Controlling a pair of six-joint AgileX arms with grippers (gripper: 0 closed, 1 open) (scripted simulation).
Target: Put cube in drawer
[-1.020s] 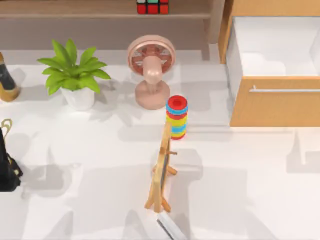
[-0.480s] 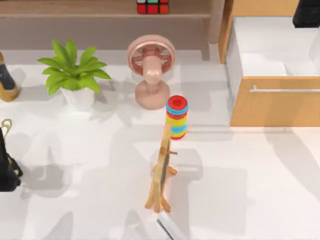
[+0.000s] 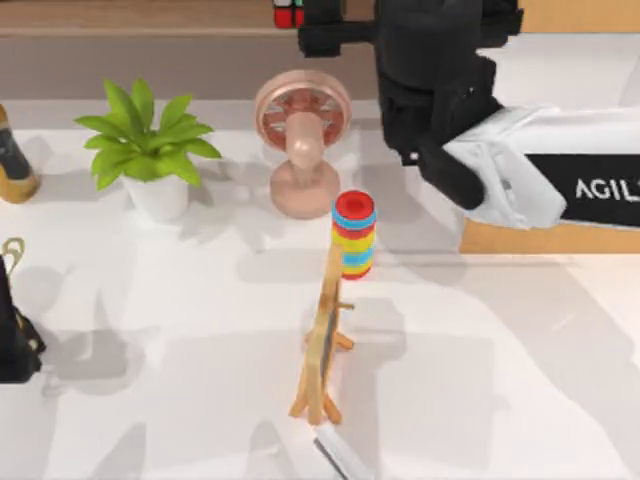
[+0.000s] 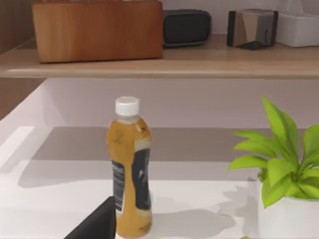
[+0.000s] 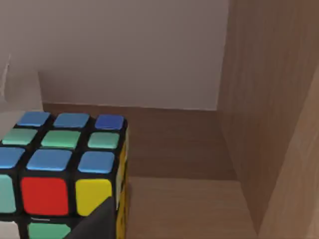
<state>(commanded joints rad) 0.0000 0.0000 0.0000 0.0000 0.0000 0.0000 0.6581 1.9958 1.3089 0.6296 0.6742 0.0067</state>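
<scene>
The cube (image 5: 62, 172) sits on the far wooden shelf (image 3: 150, 18), just left of a side wall of that shelf. The right wrist view shows it close up, with blue, green, red and yellow stickers on the near faces; the top view shows just a sliver of it (image 3: 288, 13) at the far edge, beside the black bulk of the right arm.

The right arm (image 3: 520, 180) reaches in from the right side, across the drawer (image 3: 520, 238), its white forearm lying over the drawer's front and its black wrist stretched toward the shelf. The right gripper (image 3: 325, 35) is next to the cube; whether its jaws are apart or together cannot be told.

The left gripper (image 3: 15, 340) is parked at the near left edge; its jaws cannot be judged either. The left wrist view shows a juice bottle (image 4: 128, 169) and a plant (image 4: 281, 174), with boxes on the shelf beyond.

A fan (image 3: 302, 140), a ring stack (image 3: 354, 235) and a small easel (image 3: 322, 345) stand mid-table.
</scene>
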